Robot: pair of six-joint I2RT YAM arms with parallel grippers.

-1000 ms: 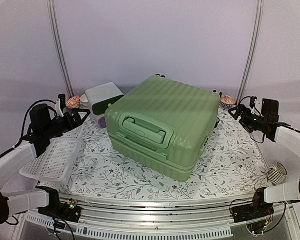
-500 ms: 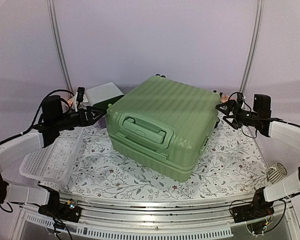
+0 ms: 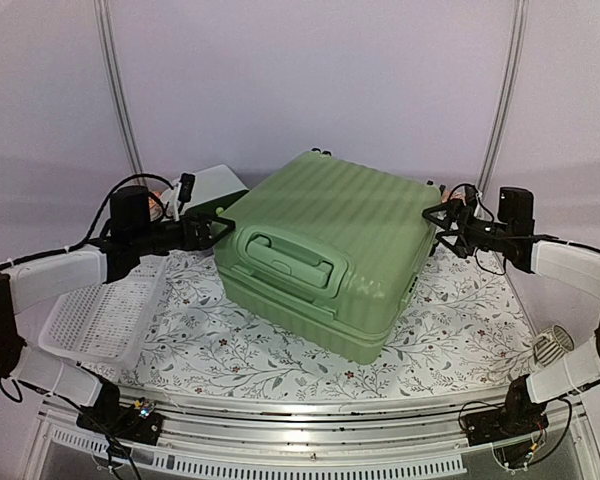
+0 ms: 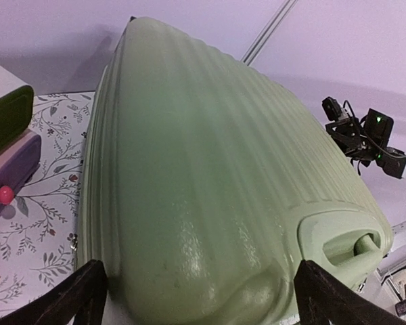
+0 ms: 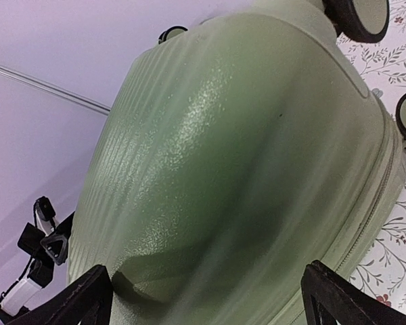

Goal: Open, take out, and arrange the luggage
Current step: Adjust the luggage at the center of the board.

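The luggage (image 3: 325,250) is a large light-green ribbed hard-shell suitcase, lying flat and closed on the floral mat, its green handle (image 3: 285,258) facing the near-left. My left gripper (image 3: 220,226) is at its left corner, open. In the left wrist view the fingers spread wide on either side of the shell (image 4: 210,169), and the left gripper (image 4: 206,301) holds nothing. My right gripper (image 3: 436,217) is at the right corner, also open. The right wrist view shows the shell (image 5: 243,156) filling the gap of the right gripper (image 5: 210,301), with black wheels (image 5: 362,13) at upper right.
A white perforated basket (image 3: 105,315) lies at the left of the floral mat (image 3: 460,320). A white-and-green drawer box (image 3: 205,190) stands behind my left gripper, with a purple part and pink knob (image 4: 5,193) below it. A small round white ribbed object (image 3: 552,346) sits at the right edge.
Both arms have swung inward from the table's sides, bringing their open grippers up against the suitcase's left and right corners. The suitcase has not moved.
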